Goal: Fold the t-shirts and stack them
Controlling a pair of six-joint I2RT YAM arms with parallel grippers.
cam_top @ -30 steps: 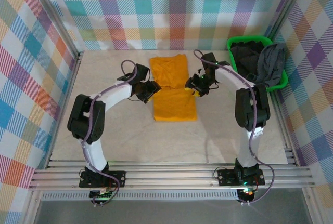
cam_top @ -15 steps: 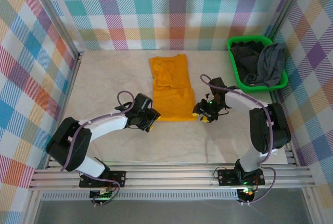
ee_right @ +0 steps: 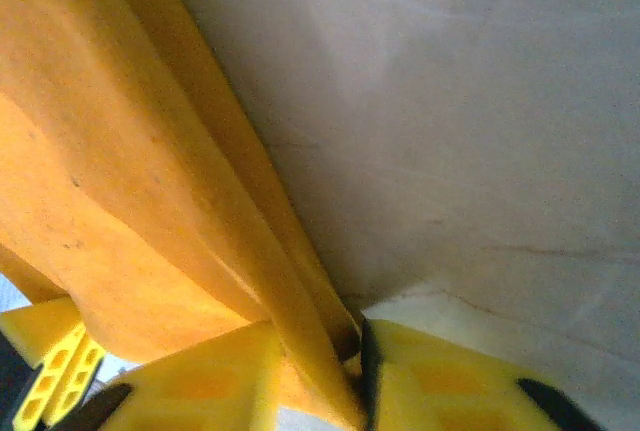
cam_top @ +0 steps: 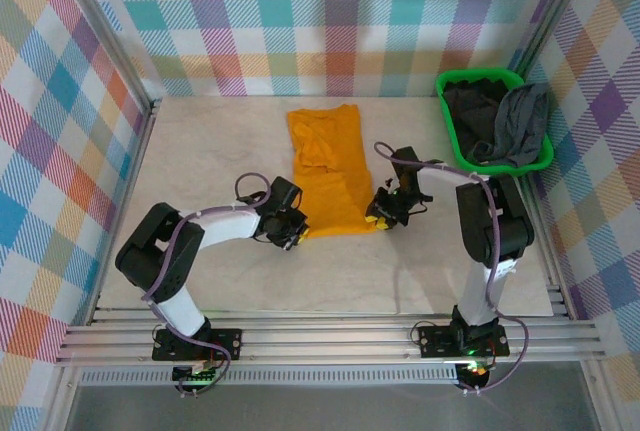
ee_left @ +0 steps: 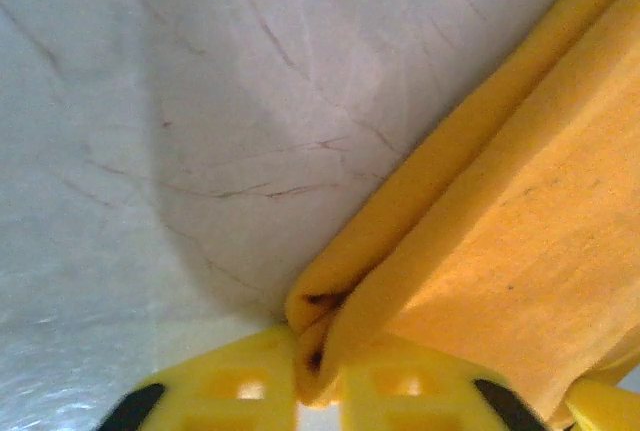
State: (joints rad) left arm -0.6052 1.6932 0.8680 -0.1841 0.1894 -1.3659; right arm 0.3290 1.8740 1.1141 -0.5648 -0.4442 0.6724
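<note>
this looks like a robotics lab test cell: a pale stone-patterned bench (cam_top: 200,271) boxed in by bright plaid backdrop walls (cam_top: 330,21) on aluminium posts (cam_top: 108,36), with a left arm (cam_top: 215,223) and a right arm (cam_top: 487,216) bolted to slotted metal rails (cam_top: 330,341) along its near edge.

We can find no words, numbers, labels or signs that we can read here, not even on the orange t-shirt (cam_top: 325,181).
</note>
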